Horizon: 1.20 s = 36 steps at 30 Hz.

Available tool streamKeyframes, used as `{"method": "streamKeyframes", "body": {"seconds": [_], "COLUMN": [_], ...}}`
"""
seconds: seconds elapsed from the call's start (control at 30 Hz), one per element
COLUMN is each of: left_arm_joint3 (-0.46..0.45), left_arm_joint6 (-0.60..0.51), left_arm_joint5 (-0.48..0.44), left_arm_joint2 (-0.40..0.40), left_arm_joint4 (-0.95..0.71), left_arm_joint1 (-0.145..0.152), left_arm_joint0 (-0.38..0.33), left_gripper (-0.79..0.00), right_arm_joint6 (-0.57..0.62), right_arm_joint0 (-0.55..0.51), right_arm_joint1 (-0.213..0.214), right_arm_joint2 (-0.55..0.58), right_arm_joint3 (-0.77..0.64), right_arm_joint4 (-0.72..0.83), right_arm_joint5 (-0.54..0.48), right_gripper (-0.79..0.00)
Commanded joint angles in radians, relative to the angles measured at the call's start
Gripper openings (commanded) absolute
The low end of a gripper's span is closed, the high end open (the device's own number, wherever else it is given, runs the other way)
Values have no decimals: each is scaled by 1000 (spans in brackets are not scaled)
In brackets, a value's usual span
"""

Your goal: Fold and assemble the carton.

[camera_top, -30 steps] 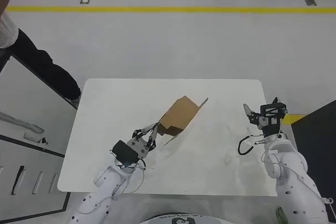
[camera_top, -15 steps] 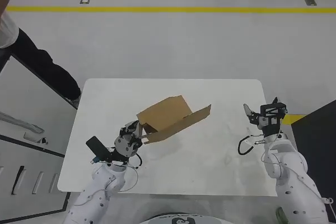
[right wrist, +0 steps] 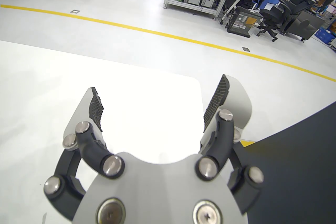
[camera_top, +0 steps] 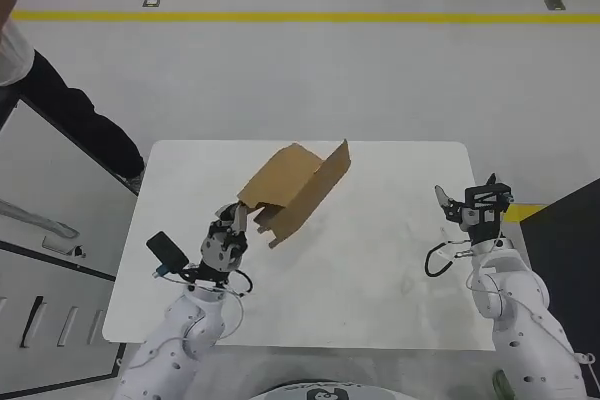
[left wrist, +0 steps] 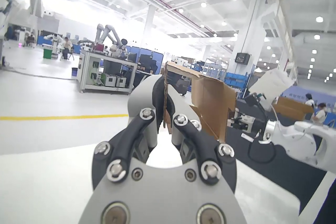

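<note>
Top view: left pincer (camera_top: 240, 210) sits over the left half of the white table (camera_top: 380, 300), closed on one edge of the brown carton (camera_top: 290, 185). The carton extends from the fingertips toward the table's far edge, tilted. It is partly unfolded, with one long panel on the side turned toward the right arm. Whether its lower edge touches the table cannot be told.

Left wrist view: a thin cardboard edge runs upright between the two pads of the left pincer (left wrist: 164, 93), both pads pressed onto it. The carton (left wrist: 210, 101) body stands just beyond the fingertips, its open brown panels angled off to the side where the other arm shows. Table (left wrist: 39, 170) surface lies below the pincer.

Right wrist view: right pincer (right wrist: 160, 93) has its fingers spread wide with nothing between them. A rounded corner of the table (right wrist: 52, 72) lies beneath and just beyond the fingertips.

Top view: right pincer (camera_top: 470, 192) is at the table's right edge, well apart from the carton and the left pincer.
</note>
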Motion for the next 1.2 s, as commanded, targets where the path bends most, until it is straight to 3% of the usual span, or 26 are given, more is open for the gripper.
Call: {"method": "streamKeyframes", "body": {"seconds": [0.0,0.2,0.37,0.57,0.77,0.9,1.17], "left_arm_joint3": [-19,-67,-70,-85,-115,-120,-120], "left_arm_joint6": [-46,-138,-151,-122,-9,44,44], "left_arm_joint5": [-14,-63,-81,-117,-241,-212,-212], "left_arm_joint2": [0,-11,-21,-27,-42,-45,-45], "left_arm_joint4": [-83,-279,-277,-197,4,132,132], "left_arm_joint1": [-1,-3,-4,-4,4,5,5], "left_arm_joint0": [12,36,41,40,43,52,52], "left_gripper": [-785,-785,-785,-785,-785,-785,-785], "right_arm_joint6": [0,0,0,0,0,0,0], "right_arm_joint0": [0,0,0,0,0,0,0], "right_arm_joint1": [0,0,0,0,0,0,0], "right_arm_joint2": [0,0,0,0,0,0,0], "right_arm_joint3": [0,0,0,0,0,0,0], "right_arm_joint4": [0,0,0,0,0,0,0], "right_arm_joint5": [0,0,0,0,0,0,0], "right_gripper": [0,0,0,0,0,0,0]}}
